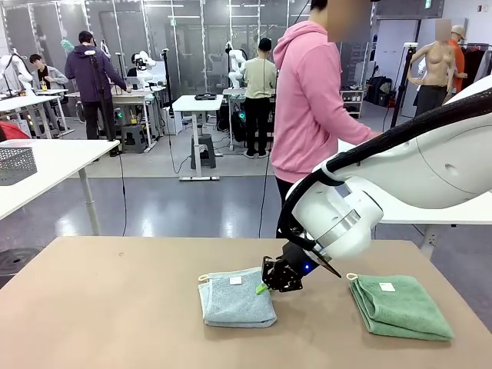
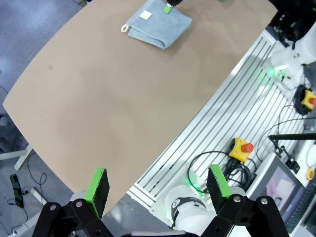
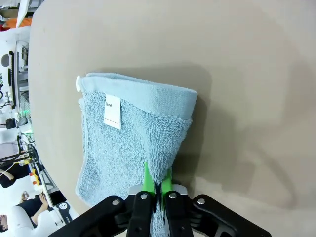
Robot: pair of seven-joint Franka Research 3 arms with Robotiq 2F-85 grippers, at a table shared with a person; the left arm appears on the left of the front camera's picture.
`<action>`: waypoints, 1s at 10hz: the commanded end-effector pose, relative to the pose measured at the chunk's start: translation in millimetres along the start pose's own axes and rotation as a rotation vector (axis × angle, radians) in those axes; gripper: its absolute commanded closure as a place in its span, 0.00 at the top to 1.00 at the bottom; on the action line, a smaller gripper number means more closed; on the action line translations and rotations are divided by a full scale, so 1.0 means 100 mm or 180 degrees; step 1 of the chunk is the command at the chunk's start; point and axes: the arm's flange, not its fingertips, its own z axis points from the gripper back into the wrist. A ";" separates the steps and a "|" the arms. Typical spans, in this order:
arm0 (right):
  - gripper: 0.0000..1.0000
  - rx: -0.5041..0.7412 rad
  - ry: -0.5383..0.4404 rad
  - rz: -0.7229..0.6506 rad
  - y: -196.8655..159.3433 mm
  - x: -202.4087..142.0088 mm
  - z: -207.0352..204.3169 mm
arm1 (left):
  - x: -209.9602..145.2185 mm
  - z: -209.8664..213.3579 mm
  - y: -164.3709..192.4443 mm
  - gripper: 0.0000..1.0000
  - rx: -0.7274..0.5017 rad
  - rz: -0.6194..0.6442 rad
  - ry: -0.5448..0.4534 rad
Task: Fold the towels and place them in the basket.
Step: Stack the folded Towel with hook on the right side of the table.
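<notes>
Front view: the right gripper (image 1: 265,288) is lowered to the brown surface (image 1: 115,307) and its fingers are clenched on the right edge of the folded blue-grey towel (image 1: 234,300), which lies flat near the middle of the surface. The mint green towel (image 1: 400,306) lies folded to the right, well apart from the blue-grey one, white label facing up. A person in a pink hoodie (image 1: 311,100) stands at the far side.

Left wrist view: the left gripper (image 2: 158,185) hangs above the surface edge, fingers released and spread wide, grasping nothing. The blue-grey towel is far off, at the top.

Right wrist view: the green fingers (image 3: 147,180) pinch the towel's terry edge between them; the towel's white label (image 3: 113,111) faces up.
</notes>
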 end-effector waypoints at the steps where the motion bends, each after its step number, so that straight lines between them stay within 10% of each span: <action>1: 0.00 -0.0004 -0.0003 0.0003 -0.01 0.01 0.01 | 0.00 -0.01 -0.01 1.00 0.0008 -0.0014 0.0004; 10: 0.05 -0.1141 -0.0032 0.0859 0.68 -0.25 1.59 | 0.00 -0.01 -0.01 1.00 0.0008 -0.0014 0.0004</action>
